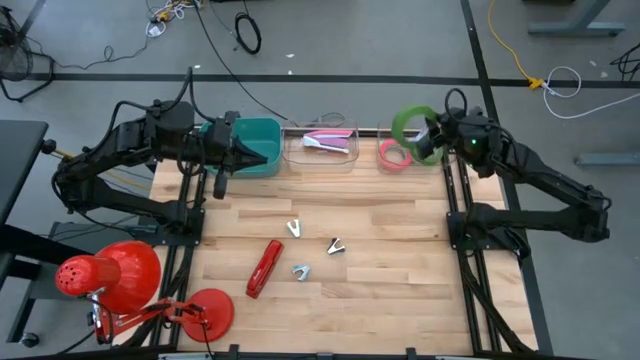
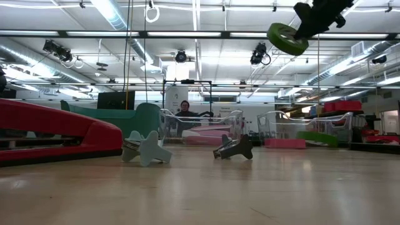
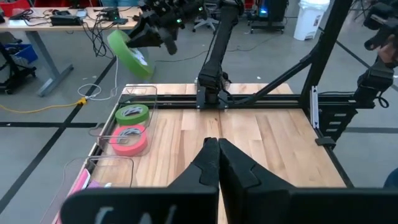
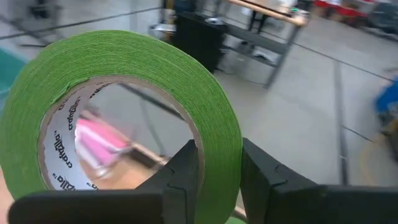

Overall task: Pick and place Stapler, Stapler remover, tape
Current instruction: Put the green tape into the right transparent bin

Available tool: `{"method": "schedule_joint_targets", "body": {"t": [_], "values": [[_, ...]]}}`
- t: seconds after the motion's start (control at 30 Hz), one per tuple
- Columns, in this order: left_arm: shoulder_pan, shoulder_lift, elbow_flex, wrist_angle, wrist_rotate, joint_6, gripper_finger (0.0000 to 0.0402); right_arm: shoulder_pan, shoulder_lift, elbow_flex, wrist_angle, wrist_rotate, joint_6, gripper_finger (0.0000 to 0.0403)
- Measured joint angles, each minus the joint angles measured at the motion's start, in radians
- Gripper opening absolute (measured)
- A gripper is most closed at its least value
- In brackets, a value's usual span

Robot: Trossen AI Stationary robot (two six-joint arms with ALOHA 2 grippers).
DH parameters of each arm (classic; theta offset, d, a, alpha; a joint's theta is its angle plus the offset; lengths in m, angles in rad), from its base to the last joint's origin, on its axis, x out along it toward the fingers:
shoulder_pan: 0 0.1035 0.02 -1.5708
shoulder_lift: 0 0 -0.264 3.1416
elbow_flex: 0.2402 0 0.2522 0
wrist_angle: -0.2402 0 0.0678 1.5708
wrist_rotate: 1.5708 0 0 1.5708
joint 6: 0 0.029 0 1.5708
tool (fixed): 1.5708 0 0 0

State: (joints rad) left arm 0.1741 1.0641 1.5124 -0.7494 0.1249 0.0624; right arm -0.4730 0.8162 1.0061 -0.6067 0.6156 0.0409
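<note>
Currently right gripper (image 1: 432, 138) clamped on green ring-shaped tape roll (image 1: 409, 128), upper right of frame.
Left gripper (image 1: 262, 157) fingers together, upper left, over wooden table (image 1: 380, 250).

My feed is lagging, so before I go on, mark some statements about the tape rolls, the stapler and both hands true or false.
1. The right hand grips a green ring-shaped tape roll in the air. True.
2. The long red stapler sits in the teal bin. False: it lies on the wooden table.
3. The left hand is shut and holds nothing. True.
4. The clear bin holds three tape rolls. False: it holds two, one green and one pink.
</note>
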Motion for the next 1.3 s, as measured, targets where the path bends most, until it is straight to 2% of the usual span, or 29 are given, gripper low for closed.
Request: {"method": "schedule_joint_targets", "body": {"t": [0.13, 0.5, 0.77, 1.3], "values": [[0.000, 0.000, 0.000, 0.000, 0.000, 0.000, 0.0000, -0.053, 0.000, 0.000, 0.000, 0.032, 0.003, 0.0086], [0.000, 0.000, 0.000, 0.000, 0.000, -0.001, 0.0000, -0.176, 0.030, 0.000, -0.043, 0.016, 0.062, 0.0086], [0.000, 0.000, 0.000, 0.000, 0.000, 0.000, 0.0000, -0.264, 0.122, 0.000, -0.152, -0.087, 0.176, 0.0086], [0.000, 0.000, 0.000, 0.000, 0.000, -0.006, 0.0000, -0.414, 0.322, 0.000, -0.147, -0.295, 0.231, 0.0086]]}}
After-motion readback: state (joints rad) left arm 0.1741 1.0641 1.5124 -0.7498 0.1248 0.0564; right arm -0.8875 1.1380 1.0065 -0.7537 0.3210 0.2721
